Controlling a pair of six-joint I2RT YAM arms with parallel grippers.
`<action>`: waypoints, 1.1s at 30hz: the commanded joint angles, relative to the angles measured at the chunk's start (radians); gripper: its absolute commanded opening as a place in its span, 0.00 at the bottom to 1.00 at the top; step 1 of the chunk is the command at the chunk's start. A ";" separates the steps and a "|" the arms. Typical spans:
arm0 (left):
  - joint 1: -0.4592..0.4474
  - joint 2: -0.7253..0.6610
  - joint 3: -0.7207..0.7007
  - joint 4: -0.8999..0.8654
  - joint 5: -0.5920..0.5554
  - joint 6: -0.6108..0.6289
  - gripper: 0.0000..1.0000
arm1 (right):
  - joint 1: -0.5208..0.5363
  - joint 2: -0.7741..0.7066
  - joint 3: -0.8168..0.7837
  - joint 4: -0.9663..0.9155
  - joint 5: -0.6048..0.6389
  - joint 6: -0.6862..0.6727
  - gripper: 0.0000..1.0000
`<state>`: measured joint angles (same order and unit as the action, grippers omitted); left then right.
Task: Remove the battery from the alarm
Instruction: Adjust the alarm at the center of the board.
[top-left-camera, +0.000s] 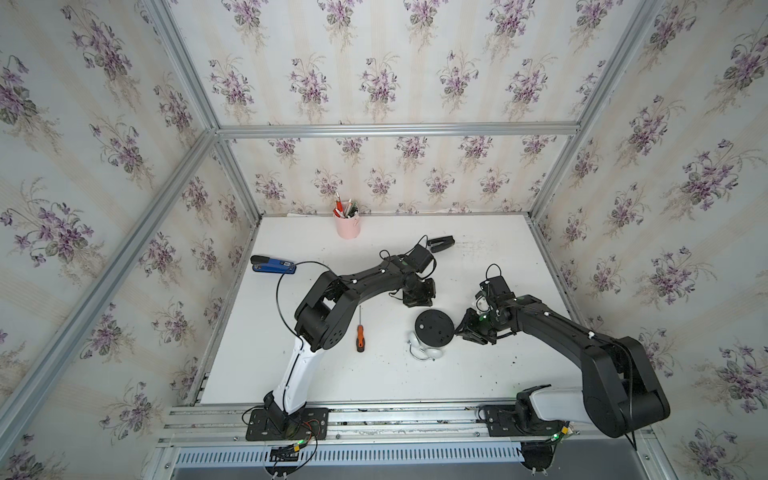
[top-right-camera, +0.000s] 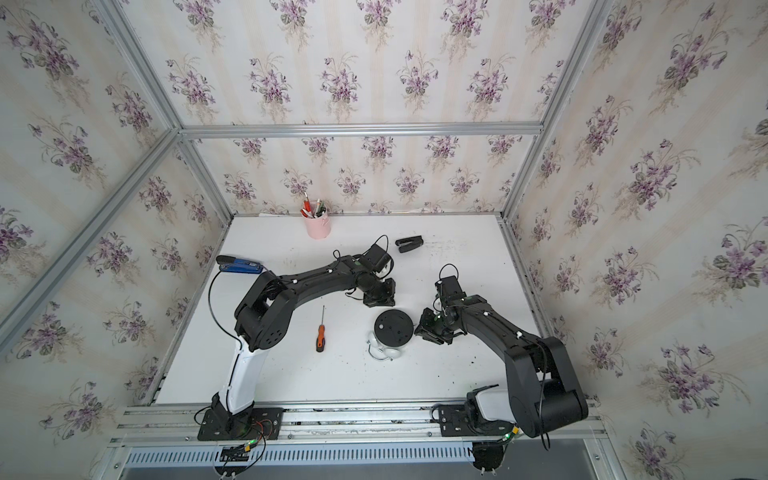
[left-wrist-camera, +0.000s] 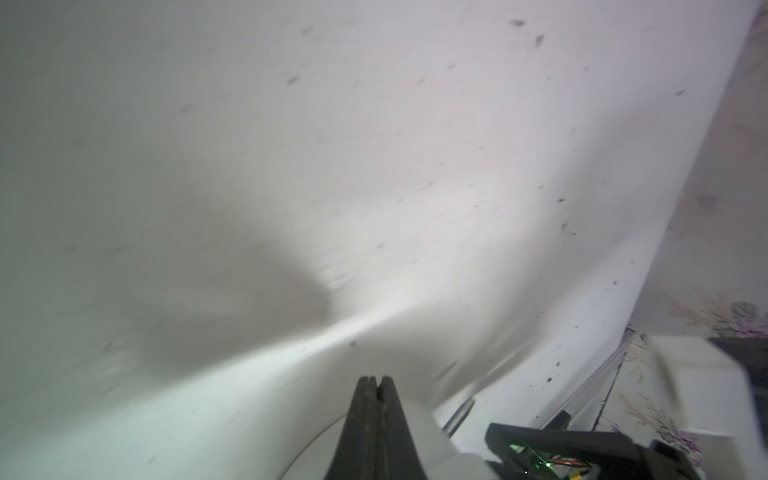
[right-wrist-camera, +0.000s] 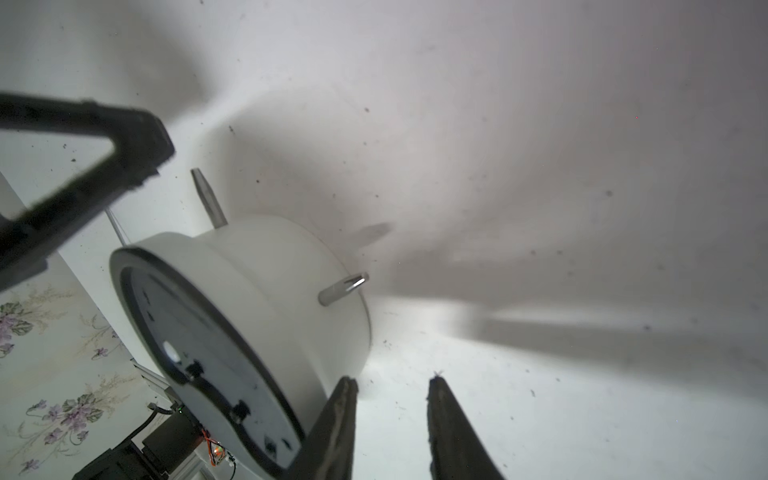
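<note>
The alarm (top-left-camera: 433, 327) (top-right-camera: 393, 327) lies face down mid-table, its black round back up, with the bells and handle (top-left-camera: 426, 352) toward the front edge. In the right wrist view its white side wall (right-wrist-camera: 270, 291) and two metal feet show. My right gripper (top-left-camera: 460, 329) (right-wrist-camera: 392, 380) is open just right of the alarm. One fingertip (right-wrist-camera: 347, 384) is beside the white wall, and nothing is between the fingers. My left gripper (top-left-camera: 416, 301) (left-wrist-camera: 376, 380) is shut and empty, pointing down just behind the alarm. The battery is not in view.
An orange-handled screwdriver (top-left-camera: 360, 336) lies left of the alarm. A small black slotted piece (top-left-camera: 440, 243) rests at the back. A pink cup of pens (top-left-camera: 347, 226) stands by the back wall, and a blue stapler (top-left-camera: 272, 264) lies at the left edge.
</note>
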<state>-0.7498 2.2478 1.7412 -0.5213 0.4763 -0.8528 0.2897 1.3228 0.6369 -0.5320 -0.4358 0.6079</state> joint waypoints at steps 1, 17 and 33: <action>-0.006 0.083 0.108 0.008 0.092 0.015 0.06 | -0.007 -0.056 -0.045 -0.002 0.008 0.065 0.36; 0.026 -0.627 -0.566 -0.126 -0.127 -0.076 0.54 | -0.134 0.098 0.221 -0.070 0.065 -0.140 0.44; -0.151 -0.536 -0.712 0.089 -0.123 -0.255 0.16 | -0.033 0.412 0.231 0.183 -0.054 -0.105 0.08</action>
<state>-0.9031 1.6783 0.9962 -0.4713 0.3603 -1.1172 0.2420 1.7428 0.8989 -0.3935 -0.4961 0.4732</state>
